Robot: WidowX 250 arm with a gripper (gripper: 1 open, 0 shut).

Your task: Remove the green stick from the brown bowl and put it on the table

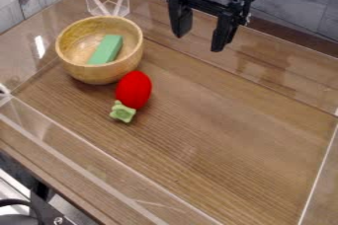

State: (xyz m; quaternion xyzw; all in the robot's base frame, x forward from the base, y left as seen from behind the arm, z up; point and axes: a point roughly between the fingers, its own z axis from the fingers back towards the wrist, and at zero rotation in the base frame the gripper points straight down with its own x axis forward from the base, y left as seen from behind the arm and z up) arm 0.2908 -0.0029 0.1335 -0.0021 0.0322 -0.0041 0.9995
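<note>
The green stick (107,49), a flat mint-green block, lies tilted inside the brown bowl (73,64), a round light wooden bowl at the table's back left. My gripper (197,32) hangs over the back middle of the table (224,120), to the right of the bowl and well apart from it. It points down with its black fingers (222,37) spread open and nothing between them.
A red strawberry toy (132,89) with a small green stem piece (125,114) lies just in front and right of the bowl. Low clear acrylic walls (79,175) run round the table's edge. A grey plank wall stands behind.
</note>
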